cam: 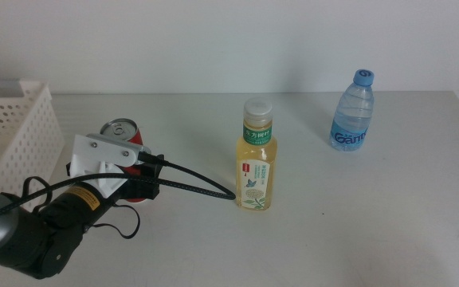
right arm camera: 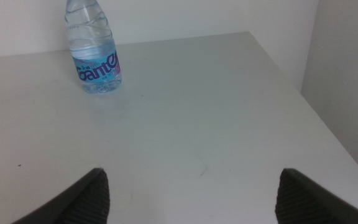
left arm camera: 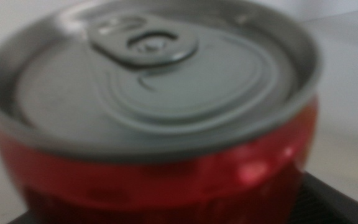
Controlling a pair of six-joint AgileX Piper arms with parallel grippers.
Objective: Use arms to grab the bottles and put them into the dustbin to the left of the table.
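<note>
left gripper (cam: 138,187) at red can (cam: 123,135), can upright on table (cam: 357,223) just right of dustbin (cam: 10,135); can fills left wrist view, jaws around its body, whether clamped tight cannot tell. right gripper (right arm camera: 188,193) part open, holding nothing, low over table, water bottle (right arm camera: 94,53) well apart ahead. tea bottle (cam: 256,159) upright mid-table, right of can.

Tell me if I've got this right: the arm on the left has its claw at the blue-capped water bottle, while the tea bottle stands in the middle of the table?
Not quite. The left claw is at the red can, not the water bottle, which stands alone far off toward the right; the middle view shows this, and the left wrist view is filled by the can. The tea bottle does stand mid-table.
</note>
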